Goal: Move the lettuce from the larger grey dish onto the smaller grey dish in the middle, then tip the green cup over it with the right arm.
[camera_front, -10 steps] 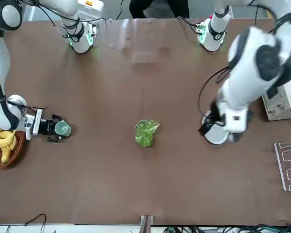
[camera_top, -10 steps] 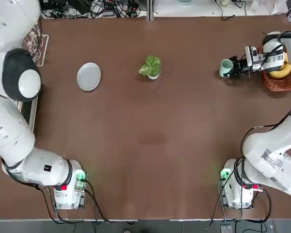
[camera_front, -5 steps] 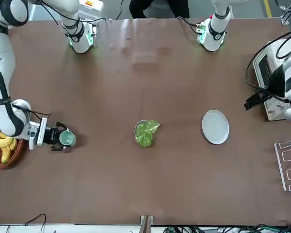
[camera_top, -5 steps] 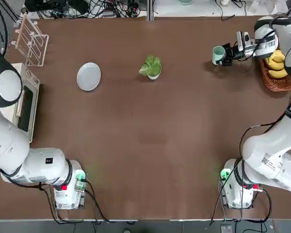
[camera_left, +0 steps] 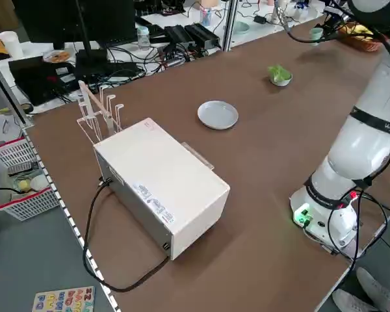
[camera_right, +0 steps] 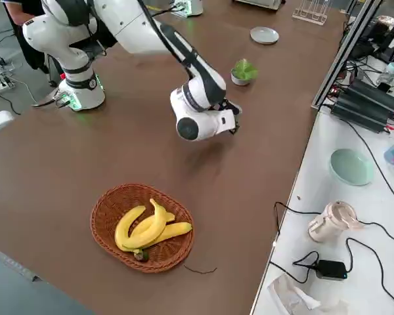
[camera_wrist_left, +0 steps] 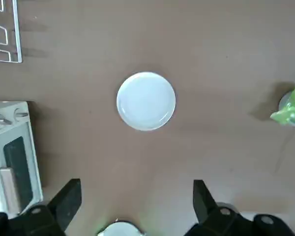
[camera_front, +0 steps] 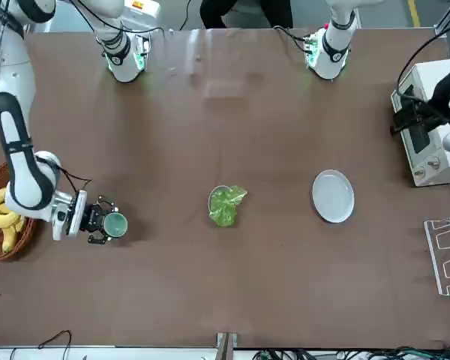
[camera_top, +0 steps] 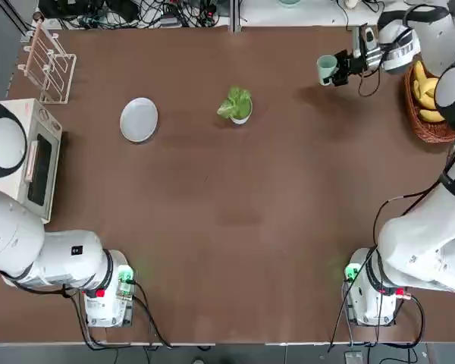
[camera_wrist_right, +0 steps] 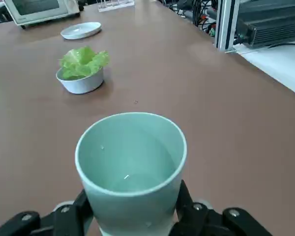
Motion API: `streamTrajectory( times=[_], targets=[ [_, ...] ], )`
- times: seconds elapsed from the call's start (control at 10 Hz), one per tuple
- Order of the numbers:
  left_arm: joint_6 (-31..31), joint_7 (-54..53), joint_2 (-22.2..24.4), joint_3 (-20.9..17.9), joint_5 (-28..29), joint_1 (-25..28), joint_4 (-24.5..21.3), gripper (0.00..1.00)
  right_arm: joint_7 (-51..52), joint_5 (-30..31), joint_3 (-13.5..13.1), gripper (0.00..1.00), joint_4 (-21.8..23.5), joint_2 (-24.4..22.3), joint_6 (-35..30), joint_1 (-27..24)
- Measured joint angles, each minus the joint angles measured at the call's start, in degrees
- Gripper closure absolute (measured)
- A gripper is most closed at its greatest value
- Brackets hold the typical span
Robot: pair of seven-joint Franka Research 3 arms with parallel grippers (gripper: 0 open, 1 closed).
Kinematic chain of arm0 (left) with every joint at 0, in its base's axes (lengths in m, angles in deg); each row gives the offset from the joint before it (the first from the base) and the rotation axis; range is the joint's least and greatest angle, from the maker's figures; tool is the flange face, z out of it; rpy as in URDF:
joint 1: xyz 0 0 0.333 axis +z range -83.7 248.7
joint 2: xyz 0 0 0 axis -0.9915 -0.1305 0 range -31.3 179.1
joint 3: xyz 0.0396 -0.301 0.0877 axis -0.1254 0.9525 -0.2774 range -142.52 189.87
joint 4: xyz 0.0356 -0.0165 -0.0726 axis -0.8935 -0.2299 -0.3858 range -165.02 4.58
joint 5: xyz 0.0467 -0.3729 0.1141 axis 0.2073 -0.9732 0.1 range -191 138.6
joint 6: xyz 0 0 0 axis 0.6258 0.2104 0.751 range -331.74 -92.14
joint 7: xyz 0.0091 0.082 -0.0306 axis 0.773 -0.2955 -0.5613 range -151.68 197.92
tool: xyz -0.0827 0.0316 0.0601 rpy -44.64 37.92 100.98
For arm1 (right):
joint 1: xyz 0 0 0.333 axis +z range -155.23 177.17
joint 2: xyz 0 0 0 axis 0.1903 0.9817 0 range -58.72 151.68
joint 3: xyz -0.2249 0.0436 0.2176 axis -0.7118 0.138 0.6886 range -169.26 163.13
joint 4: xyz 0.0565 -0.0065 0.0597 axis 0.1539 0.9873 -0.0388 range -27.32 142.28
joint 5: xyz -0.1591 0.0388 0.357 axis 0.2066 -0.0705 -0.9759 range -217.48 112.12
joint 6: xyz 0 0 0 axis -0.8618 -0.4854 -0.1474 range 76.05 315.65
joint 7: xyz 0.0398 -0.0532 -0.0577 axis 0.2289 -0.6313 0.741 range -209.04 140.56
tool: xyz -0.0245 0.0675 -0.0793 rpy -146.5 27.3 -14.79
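In the top view, see the right arm point(camera_top: 432, 250) along the right side, partly cut off by the edge, and the left arm point(camera_top: 38, 250) at lower left, likewise cropped. Find at left a white oven point(camera_top: 30, 163), and at upper right a basket point(camera_top: 417, 121) with bananas point(camera_top: 431, 89), partly hidden by the right arm. Find the left gripper point(camera_wrist_left: 137, 184) wide apart in its wrist view, but cut off in the top view. See the larger grey dish point(camera_top: 139, 120) at upper left, the lettuce point(camera_top: 235, 102) in the smaller grey dish point(camera_top: 246, 118) at upper centre, bowl mostly covered. Spot the right gripper point(camera_wrist_right: 132, 191) clamped on the green cup point(camera_top: 327, 68) at upper right, 2 fingertips partly masked by cup.
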Motion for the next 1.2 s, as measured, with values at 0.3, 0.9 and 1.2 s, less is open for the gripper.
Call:
streamTrajectory(
  times=[0.3, 0.9, 1.2],
  targets=[
    [-6.85, -2.85, 1.84, -9.35, 0.0, -8.16, -8.89, 0.0, -10.07, -1.65, 0.01, 0.32, 2.33, -4.33, 7.65, 7.9],
    [-6.68, -8.18, 2.48, -5.01, -0.03, -2.48, -8.31, 0.0, -24.16, -4.83, -0.01, 0.32, 3.49, -5.79, 20.6, 21.09],
    [-6.53, -6.59, 3.12, -4.86, -0.03, -2.46, -7.34, 0.0, -32.07, -4.96, -0.17, 0.32, 4.25, -7.65, 25.14, 28.84]
  ],
)
